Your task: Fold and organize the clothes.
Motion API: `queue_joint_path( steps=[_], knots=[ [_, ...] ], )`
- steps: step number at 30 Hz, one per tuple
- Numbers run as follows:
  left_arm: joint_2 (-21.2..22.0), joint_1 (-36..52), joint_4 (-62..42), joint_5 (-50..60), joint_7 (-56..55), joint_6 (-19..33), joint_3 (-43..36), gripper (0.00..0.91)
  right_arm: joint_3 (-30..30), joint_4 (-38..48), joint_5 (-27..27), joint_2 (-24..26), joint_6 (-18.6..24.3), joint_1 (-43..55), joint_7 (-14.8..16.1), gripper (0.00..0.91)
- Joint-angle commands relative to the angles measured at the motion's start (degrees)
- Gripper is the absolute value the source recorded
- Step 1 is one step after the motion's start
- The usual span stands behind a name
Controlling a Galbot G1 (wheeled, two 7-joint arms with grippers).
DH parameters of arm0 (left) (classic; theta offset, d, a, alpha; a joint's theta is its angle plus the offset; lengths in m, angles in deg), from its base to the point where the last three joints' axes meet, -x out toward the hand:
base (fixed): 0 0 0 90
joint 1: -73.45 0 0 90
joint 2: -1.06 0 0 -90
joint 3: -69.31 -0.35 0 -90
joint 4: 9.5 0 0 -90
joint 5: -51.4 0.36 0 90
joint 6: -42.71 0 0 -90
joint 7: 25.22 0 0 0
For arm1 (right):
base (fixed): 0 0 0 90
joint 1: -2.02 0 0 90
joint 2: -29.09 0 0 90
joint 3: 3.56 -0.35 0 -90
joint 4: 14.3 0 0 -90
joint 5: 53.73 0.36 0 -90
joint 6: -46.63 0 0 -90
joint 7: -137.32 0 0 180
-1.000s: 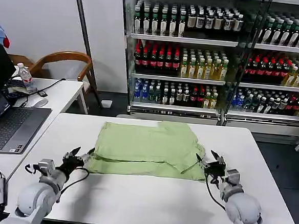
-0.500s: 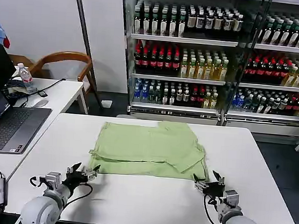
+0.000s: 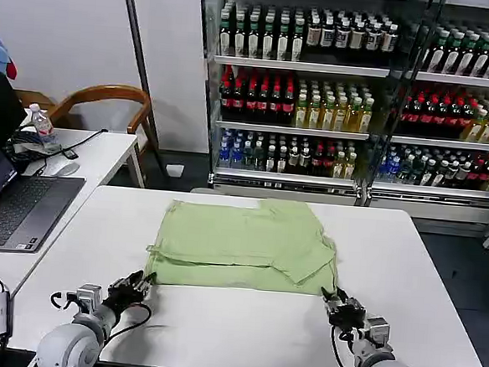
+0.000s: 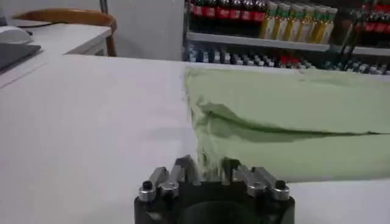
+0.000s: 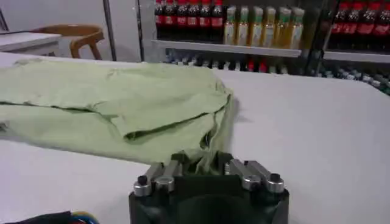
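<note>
The light green polo shirt (image 3: 244, 242) lies partly folded and flat on the white table (image 3: 234, 334), with its back up and no print showing. My left gripper (image 3: 141, 285) is at the shirt's near left corner. In the left wrist view that corner of the shirt (image 4: 286, 115) is pinched up between the fingers of the left gripper (image 4: 209, 169). My right gripper (image 3: 335, 305) is at the near right corner. In the right wrist view, bunched fabric of the shirt (image 5: 122, 97) sits inside the right gripper (image 5: 198, 163).
A side table at the left carries an open laptop (image 3: 16, 205) and a water bottle (image 3: 40, 127), with a wooden chair (image 3: 108, 98) behind it. Glass-fronted drink coolers (image 3: 360, 91) stand beyond the table's far edge. Bare tabletop lies between the grippers.
Both grippers drew back toward the table's near edge and went from spread open to closed on the shirt's near corners. The shirt has hardly shifted.
</note>
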Motion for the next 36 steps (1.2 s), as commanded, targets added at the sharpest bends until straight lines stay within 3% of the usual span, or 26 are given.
queue_joint_path(
  steps=[1, 8, 17, 24, 36],
  knots=[
    [-0.1, -0.1, -1.1, 1.4, -0.2, -0.7, -0.9, 0.05, 0.0, 0.1, 0.1, -0.2, 0.0, 0.0, 0.0, 0.0],
    [-0.8, -2.7, 1.7, 4.3, 1.6, -0.1, -0.4, 0.05, -0.8, -3.3, -0.3, 1.4, 0.0, -3.1, 0.4, 0.0],
    [-2.4, -11.6, 7.9, 4.2, 2.1, 1.4, 4.1, 0.05, -8.1, -13.5, -3.2, 4.5, 0.7, -16.8, 2.2, 0.0],
    [-2.8, -19.0, 13.7, 4.0, 2.3, 2.1, 7.3, 0.05, -9.2, -17.1, -8.0, 4.2, 3.0, -25.7, 2.1, 0.0],
    [-3.4, -28.6, 18.5, 4.7, 2.9, 3.9, 10.7, 0.05, -13.5, -21.0, -10.0, 4.0, 4.4, -33.7, 1.8, 0.0]
  ],
)
